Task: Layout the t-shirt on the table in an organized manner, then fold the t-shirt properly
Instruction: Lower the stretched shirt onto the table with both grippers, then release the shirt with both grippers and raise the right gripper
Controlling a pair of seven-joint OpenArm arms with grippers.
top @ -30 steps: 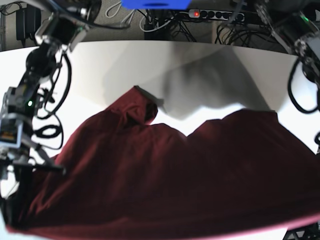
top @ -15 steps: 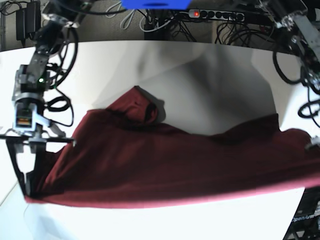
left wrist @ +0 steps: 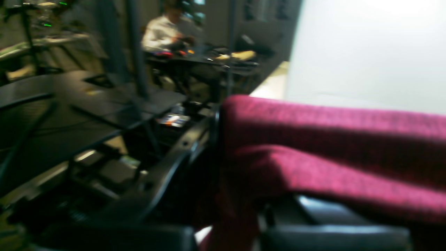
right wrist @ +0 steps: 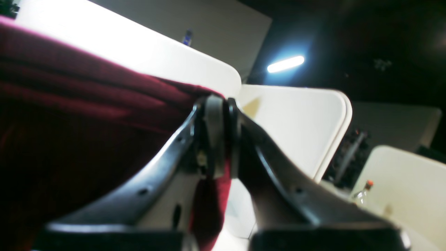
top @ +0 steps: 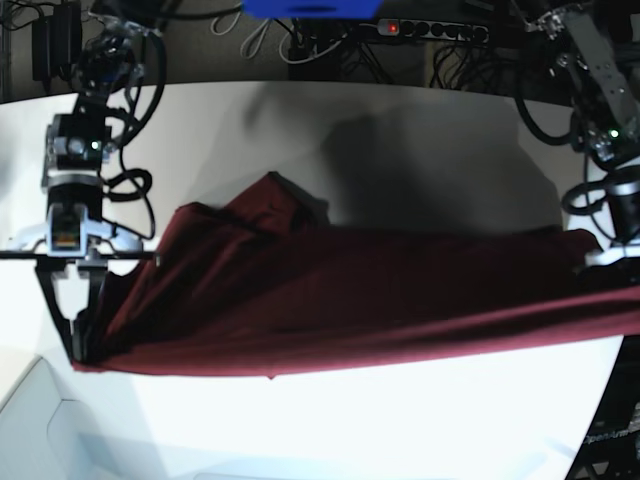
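The dark maroon t-shirt (top: 350, 300) hangs stretched in a wide band between my two grippers above the white table (top: 330, 420). One bunched part of it (top: 275, 205) rests on the tabletop at the back. At the left of the base view my right gripper (top: 82, 345) is shut on the shirt's corner. The right wrist view shows its fingertips (right wrist: 217, 136) pinching red cloth (right wrist: 87, 115). My left gripper (top: 612, 265), at the right edge, is shut on the other end. In the blurred left wrist view the cloth (left wrist: 331, 153) drapes over its fingers (left wrist: 174, 164).
Behind the table's far edge lie a power strip (top: 430, 28) and tangled cables; a blue object (top: 310, 8) sits at the top. The left wrist view shows a seated person (left wrist: 163, 31) and black racks. Other white tables (right wrist: 296, 118) and a bottle (right wrist: 362, 195) show in the right wrist view.
Both grippers have carried the shirt away from the near edge toward the table's far side. The cloth has been pulled tauter, its lower hem now a nearly straight line.
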